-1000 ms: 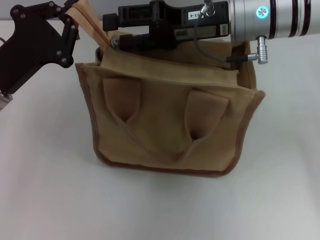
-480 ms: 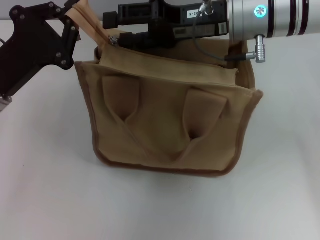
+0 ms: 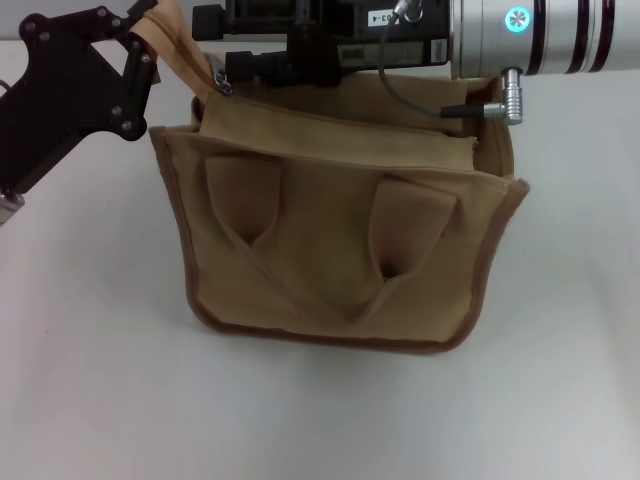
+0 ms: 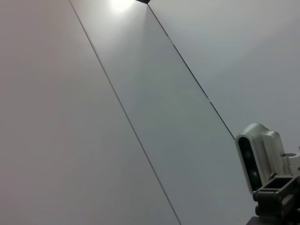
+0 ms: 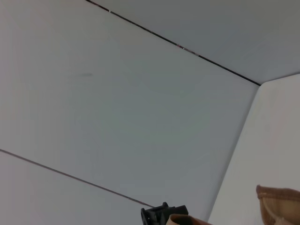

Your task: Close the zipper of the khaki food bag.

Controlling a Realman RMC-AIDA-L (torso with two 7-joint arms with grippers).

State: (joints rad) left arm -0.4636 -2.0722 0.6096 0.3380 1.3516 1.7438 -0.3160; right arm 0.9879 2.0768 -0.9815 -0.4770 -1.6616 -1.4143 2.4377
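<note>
- The zipper (image 3: 330, 118) runs along the top panel of the khaki food bag (image 3: 340, 230), at the far upper edge in the head view. Its silver pull tab (image 3: 222, 84) sits at the bag's left end, just below the fabric end strap (image 3: 172, 40).
- The khaki food bag stands upright on the white table (image 3: 100, 380), near the centre, with its loop handle hanging down against the near face.
- The left pincer (image 3: 140, 35) is at the bag's upper left corner, clamped on the fabric end strap and holding it up and taut.
- The right pincer (image 3: 228, 62) reaches across the top of the bag from the right. Its tip is at the pull tab; the fingers are open, not closed on the tab.
- Step in hand, as a judgement: the pull tab is at the end of its travel, so the zip line is at or close to fully closed.
- Next move, as a judgement: confirm the tab is seated at the strap end, then release the strap without tipping the bag.
- The table surface is plain white and matte.
- The wrist views show pale wall panels with thin dark seams. The left wrist view also shows a grey camera housing (image 4: 258, 157).
</note>
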